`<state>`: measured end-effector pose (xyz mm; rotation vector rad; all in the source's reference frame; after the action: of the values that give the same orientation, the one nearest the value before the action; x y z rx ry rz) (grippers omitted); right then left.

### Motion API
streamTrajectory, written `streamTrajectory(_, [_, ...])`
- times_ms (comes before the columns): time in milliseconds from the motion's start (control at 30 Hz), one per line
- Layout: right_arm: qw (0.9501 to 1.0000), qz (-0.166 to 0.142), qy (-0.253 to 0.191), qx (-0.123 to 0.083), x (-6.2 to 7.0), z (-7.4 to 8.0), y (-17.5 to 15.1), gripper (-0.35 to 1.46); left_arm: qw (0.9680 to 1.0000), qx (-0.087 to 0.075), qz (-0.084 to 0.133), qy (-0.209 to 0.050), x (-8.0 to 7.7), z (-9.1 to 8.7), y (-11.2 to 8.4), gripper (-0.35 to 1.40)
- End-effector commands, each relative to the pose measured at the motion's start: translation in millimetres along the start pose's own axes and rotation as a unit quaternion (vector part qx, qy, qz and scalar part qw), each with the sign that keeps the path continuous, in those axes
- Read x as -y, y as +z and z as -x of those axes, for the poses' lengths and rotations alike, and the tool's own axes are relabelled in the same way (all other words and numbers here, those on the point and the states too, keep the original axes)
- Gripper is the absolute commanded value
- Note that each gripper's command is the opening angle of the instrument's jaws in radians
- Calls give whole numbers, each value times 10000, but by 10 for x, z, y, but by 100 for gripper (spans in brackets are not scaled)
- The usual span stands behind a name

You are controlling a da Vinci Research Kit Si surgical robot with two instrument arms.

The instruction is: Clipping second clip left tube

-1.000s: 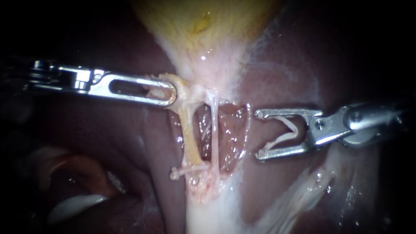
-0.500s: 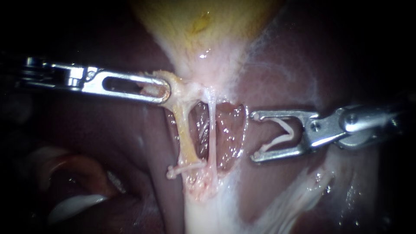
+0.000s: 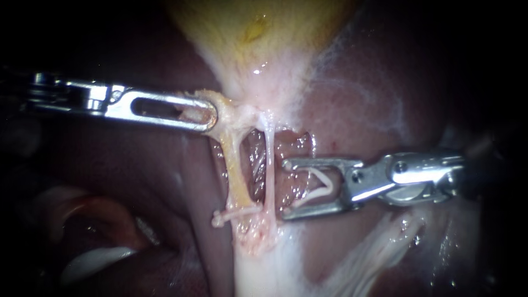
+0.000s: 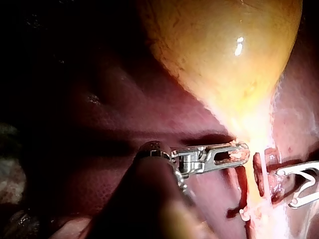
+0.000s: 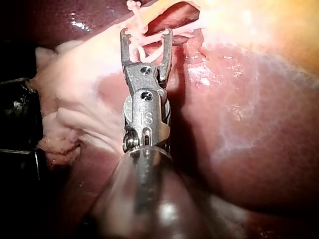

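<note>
Liver (image 3: 137, 181) backdrop, gallbladder (image 3: 258, 38) far. Left instrument (image 3: 209, 116): pincer clamped on tissue at the gallbladder neck. Right instrument (image 3: 286, 188): pincer wide yet gripping an open clip (image 3: 322, 184), tips just right of the right tube (image 3: 269, 165). Left tube (image 3: 235, 165): further left, seated clip (image 3: 234, 213) at its near end. I should carry both tips fully across it before closing.

A surgical setting: wet liver (image 3: 137, 165) and yellow gallbladder (image 3: 258, 33) lit close-up, with slender steel left instrument (image 3: 209, 114) and right instrument (image 3: 286, 188).
</note>
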<state>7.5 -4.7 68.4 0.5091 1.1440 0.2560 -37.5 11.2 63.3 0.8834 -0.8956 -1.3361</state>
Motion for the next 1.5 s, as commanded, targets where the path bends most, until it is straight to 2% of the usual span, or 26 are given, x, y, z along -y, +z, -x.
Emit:
streamTrajectory(33, [10000,-18,8,3,-2,2,3,48,10000,3,3,-2,1,0,0,-35])
streamTrajectory(467, [9996,-60,275,6,-17,20,41,46,10000,10,8,-5,3,-2,0,-35])
streamTrajectory(1100, [9979,-469,446,18,-19,27,89,45,10000,14,12,-8,5,-2,1,-35])
streamTrajectory(1400, [9938,-749,767,-284,-18,23,96,43,10000,15,12,-8,5,-2,1,-35])
streamTrajectory(1500, [9930,-812,798,-308,-20,21,100,43,10000,16,13,-8,5,-2,2,-35])
